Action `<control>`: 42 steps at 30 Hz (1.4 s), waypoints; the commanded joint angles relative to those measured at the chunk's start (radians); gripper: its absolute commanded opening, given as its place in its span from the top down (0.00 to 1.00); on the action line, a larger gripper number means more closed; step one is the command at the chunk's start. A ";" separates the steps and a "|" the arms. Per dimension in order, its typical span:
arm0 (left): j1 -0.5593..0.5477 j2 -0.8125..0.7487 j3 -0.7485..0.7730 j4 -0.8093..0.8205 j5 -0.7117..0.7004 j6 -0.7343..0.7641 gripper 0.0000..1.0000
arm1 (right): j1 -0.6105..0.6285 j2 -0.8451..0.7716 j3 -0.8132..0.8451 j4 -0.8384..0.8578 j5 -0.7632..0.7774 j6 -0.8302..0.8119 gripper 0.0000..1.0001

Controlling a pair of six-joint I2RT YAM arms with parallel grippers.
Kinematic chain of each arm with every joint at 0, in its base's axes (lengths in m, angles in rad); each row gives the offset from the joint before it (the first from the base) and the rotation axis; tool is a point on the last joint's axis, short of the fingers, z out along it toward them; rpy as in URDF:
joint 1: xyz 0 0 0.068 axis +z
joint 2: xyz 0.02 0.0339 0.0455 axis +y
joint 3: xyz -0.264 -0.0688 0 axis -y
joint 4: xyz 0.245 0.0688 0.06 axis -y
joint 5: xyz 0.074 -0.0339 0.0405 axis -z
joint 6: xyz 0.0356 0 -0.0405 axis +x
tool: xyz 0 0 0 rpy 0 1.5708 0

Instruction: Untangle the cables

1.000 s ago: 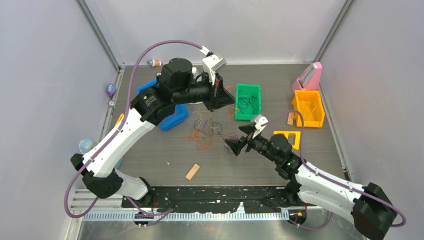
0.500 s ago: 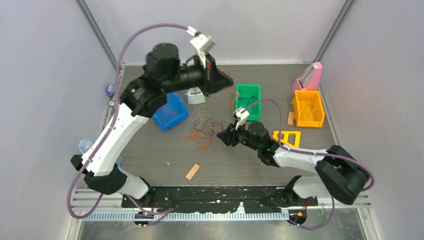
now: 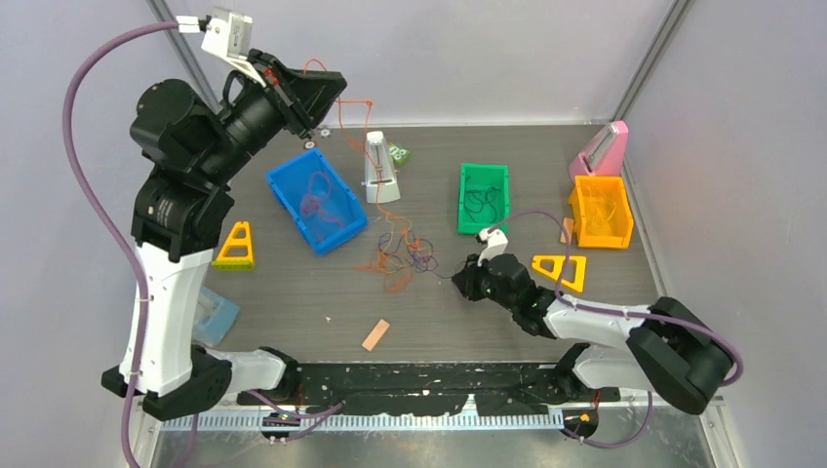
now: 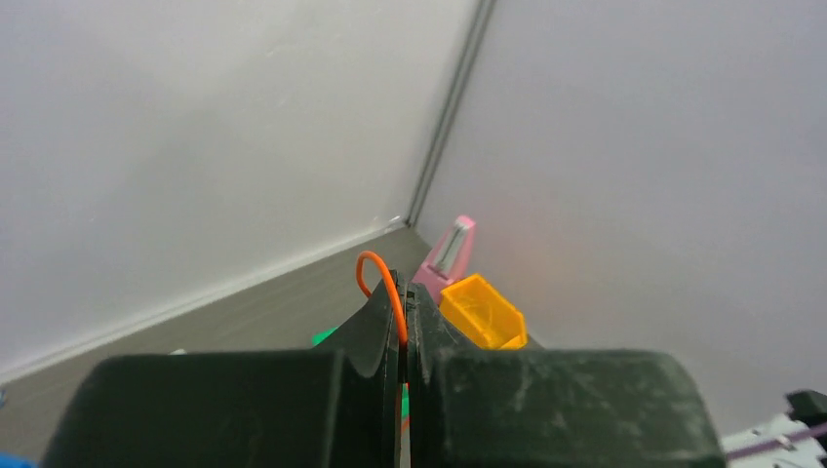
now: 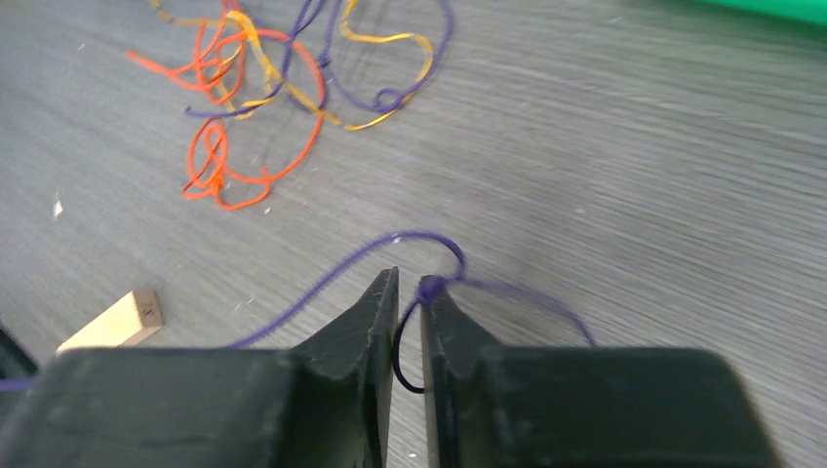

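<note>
While the left gripper [image 4: 404, 322] is pinching an orange cable [image 4: 382, 283] between fully closed jaws high near the back wall, the right gripper [image 5: 406, 292] is nipping a purple cable [image 5: 429, 283] low over the table [image 3: 605, 302], jaws nearly together. The overhead and right wrist views are showing the remaining tangle [image 3: 395, 255] lying between blue bin [image 3: 341, 234] and green bin [image 3: 466, 226].

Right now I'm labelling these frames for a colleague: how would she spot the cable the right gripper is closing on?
Start at the green bin in the middle of the table, then come toward the arms to the right gripper low on the surface. The purple cable lies between its jaws, trailing off alone, apart from the orange, yellow and purple tangle to the left.
</note>
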 commanded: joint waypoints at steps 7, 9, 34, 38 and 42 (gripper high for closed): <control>0.382 0.003 -0.175 0.022 0.019 -0.197 1.00 | -0.040 -0.199 0.084 -0.478 0.447 0.142 0.95; 0.444 0.004 -0.196 0.029 0.043 -0.222 1.00 | -0.080 -0.240 0.068 -0.515 0.451 0.200 0.95; 0.697 -0.080 -0.498 0.109 -0.082 -0.309 1.00 | -0.446 -1.009 0.099 -1.267 0.999 0.648 0.95; 0.698 -0.089 -0.528 0.124 -0.074 -0.318 1.00 | -0.446 -1.009 0.121 -1.251 1.001 0.615 0.95; 0.669 -0.082 -0.561 0.189 0.033 -0.328 1.00 | -0.446 -0.995 0.106 -0.981 0.740 0.281 0.95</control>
